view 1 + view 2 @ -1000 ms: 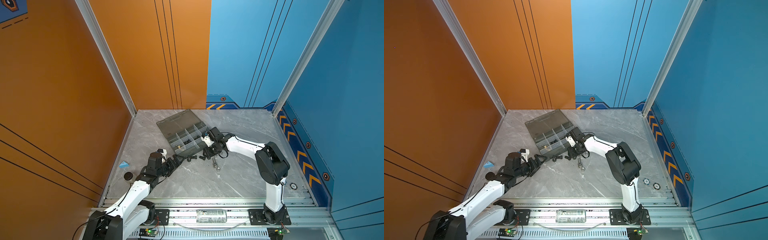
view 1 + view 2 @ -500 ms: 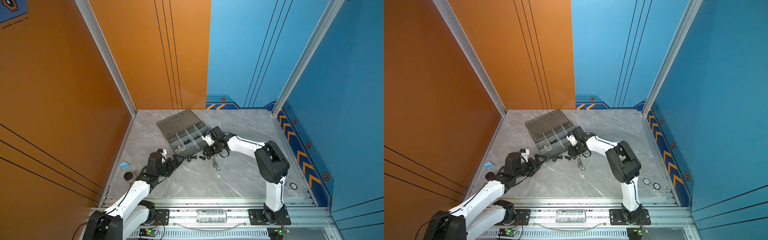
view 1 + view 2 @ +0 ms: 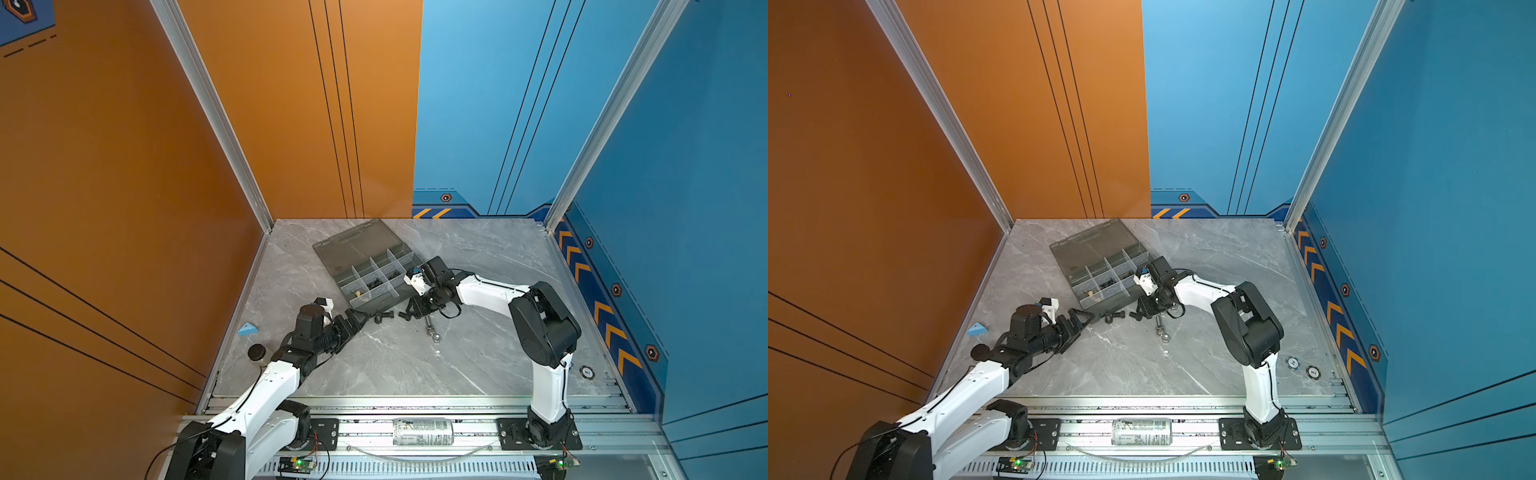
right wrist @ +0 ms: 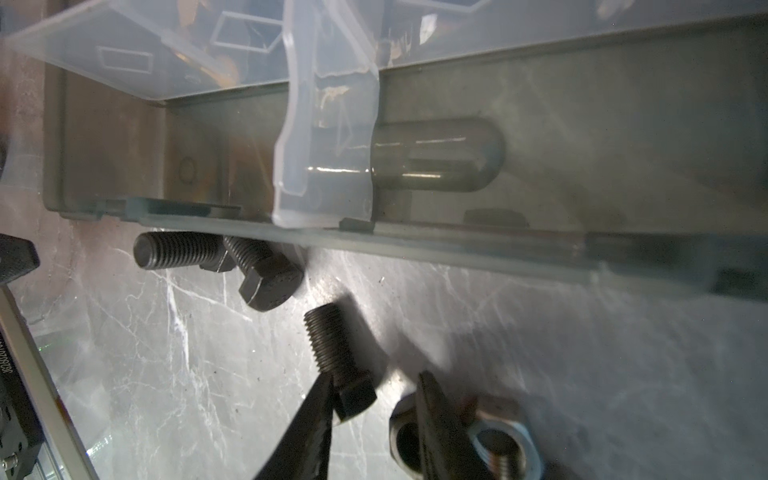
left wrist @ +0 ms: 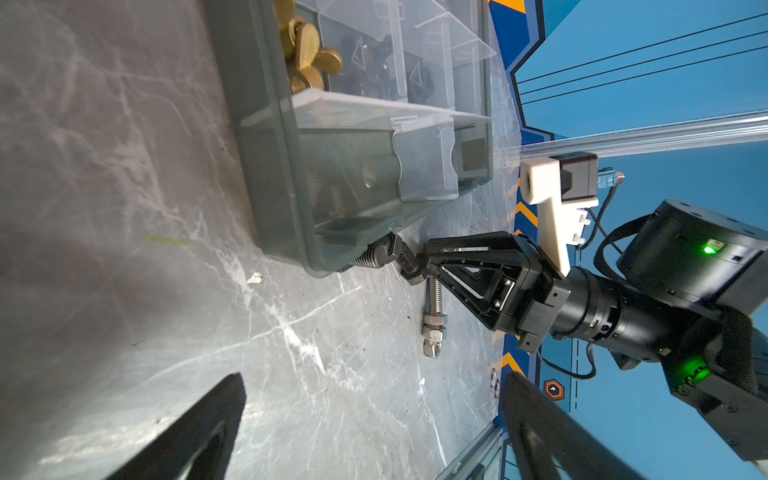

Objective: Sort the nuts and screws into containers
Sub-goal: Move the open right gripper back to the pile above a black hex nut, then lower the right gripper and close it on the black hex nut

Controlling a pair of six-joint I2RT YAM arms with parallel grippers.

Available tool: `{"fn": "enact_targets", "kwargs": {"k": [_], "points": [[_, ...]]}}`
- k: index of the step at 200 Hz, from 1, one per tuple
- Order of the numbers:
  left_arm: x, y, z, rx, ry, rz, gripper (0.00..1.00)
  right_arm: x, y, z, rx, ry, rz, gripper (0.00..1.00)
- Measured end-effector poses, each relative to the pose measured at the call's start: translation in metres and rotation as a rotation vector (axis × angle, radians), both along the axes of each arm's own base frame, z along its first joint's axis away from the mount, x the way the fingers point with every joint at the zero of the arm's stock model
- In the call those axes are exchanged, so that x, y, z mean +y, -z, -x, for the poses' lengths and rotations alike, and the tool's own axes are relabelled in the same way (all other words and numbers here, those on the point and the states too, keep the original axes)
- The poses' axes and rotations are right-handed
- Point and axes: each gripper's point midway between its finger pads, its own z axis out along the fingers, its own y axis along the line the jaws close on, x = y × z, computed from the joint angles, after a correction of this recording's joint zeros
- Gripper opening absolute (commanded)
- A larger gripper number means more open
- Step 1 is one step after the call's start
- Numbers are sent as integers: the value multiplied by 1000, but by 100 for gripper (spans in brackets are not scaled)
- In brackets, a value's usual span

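The smoky-grey organizer box [image 3: 376, 298] lies open at the back centre, and its containers [image 5: 415, 37] hold brass pieces and black nuts [image 5: 374, 54]. Two black screws [image 4: 183, 251] lie against its front wall. My right gripper [image 4: 376, 378] is down at the table in front of the box in both top views [image 3: 409, 313] [image 3: 1138, 315]. It is open, astride the head of a third black screw [image 4: 332, 353]: one finger touches the head, the other stands off it. A silver screw [image 5: 433, 307] carrying silver nuts [image 4: 503, 453] lies beside that finger. My left gripper [image 5: 374, 376] [image 3: 359, 320] is open and empty, just left of the screws.
A small dark-capped jar [image 3: 257, 353] and a blue wedge [image 3: 248, 329] sit by the left wall. Two round tokens [image 3: 1292, 363] lie at the front right. A can [image 3: 423, 432] rests on the front rail. The box lid [image 3: 353, 245] lies flat behind the compartments.
My right gripper has barely moved at the loose screws, and its jaws have narrowed around one screw's head. The left arm has not moved.
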Motion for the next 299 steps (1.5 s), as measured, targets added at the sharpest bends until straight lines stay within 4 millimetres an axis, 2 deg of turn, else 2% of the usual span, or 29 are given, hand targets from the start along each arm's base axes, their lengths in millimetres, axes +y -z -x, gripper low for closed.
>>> {"fn": "enact_targets", "kwargs": {"k": [104,185,214,299], "points": [[-1,2,0,7,2,-4,98,-7,0,5,-35,-34,26,39],[-1,7,1,24,3,-8,98,-19,-1,-3,-38,-12,27,40],[-2,8,2,26,8,-8,98,-24,6,-5,-21,0,37,40],[-2,9,1,27,8,-9,98,-23,10,1,4,-18,34,40]]}}
